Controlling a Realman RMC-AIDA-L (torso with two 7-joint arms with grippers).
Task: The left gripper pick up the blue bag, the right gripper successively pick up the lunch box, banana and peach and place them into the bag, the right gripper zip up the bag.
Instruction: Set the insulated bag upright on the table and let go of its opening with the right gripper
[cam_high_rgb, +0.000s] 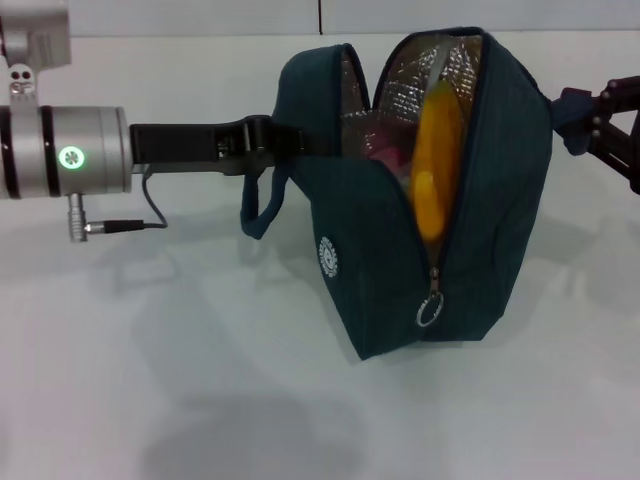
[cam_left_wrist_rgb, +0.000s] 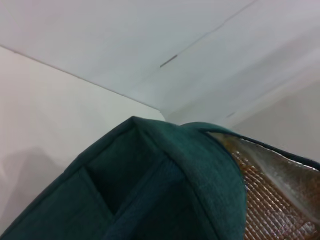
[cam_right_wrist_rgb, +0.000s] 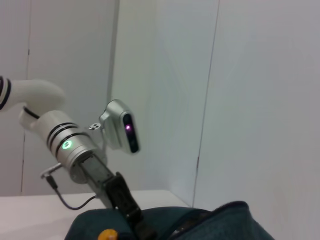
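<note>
Blue bag (cam_high_rgb: 400, 200) hangs open above the table (cam_high_rgb: 150, 400) in our left gripper (cam_high_rgb: 290, 140), clamped on its left side so the banana (cam_high_rgb: 438, 160) stays inside and the zipper pull (cam_high_rgb: 429, 310) faces us, while our right gripper (cam_high_rgb: 600, 125) helps hold it up, closed on its right-hand strap.

Left arm (cam_high_rgb: 70, 150) — silver wrist (green light), black link, thin cable (cam_high_rgb: 125, 222); right end effector (cam_high_rgb: 600, 120) seemingly black.

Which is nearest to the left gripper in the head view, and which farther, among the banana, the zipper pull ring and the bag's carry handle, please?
From the left gripper, clamped on the bag's upper left edge:
1. Carry handle, the loop hanging just below the gripper.
2. Banana, upright inside the open bag, to the right.
3. Zipper pull ring, low on the bag's front, farthest.
</note>
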